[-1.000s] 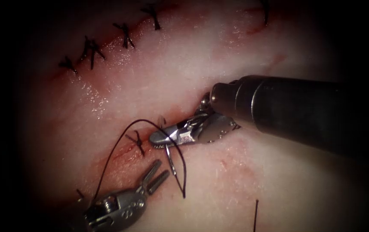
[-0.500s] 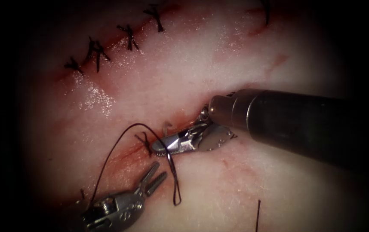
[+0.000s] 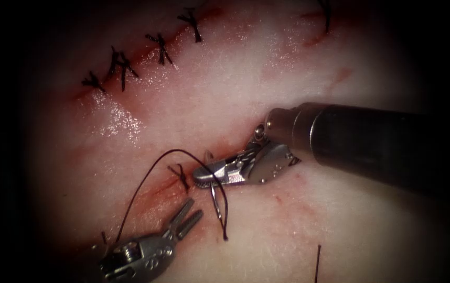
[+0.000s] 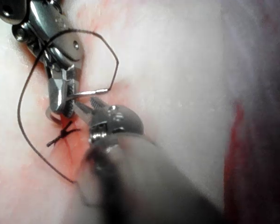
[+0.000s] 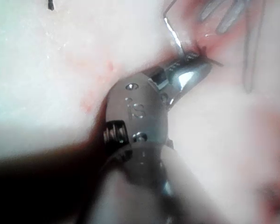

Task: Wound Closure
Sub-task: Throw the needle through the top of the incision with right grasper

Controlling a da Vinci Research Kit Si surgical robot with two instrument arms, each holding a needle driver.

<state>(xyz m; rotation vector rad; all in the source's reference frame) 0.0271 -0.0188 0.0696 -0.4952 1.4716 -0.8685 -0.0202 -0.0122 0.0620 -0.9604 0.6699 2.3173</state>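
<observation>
Nearest the endoscope, the left claw [image 3: 189,216] hangs over the tissue [image 3: 340,230] with its two fingers spread and nothing between them, pointing up toward the cut [image 3: 157,189].

Just beyond it the needle [image 3: 215,202] runs as a thin curve with its long axis pointing from the right claw back toward the left one, its free end near the left claw's tips. Its other end rises at the cut's edge beside the right claw; whether it sits in the tissue I cannot tell.

The right claw [image 3: 200,174] is closed across the needle, high on its curve. The thread [image 3: 146,178] arcs from there over a tied stitch [image 3: 182,176] and down the cut's left side.

Farthest off lies a row of finished stitches [image 3: 122,65].
</observation>
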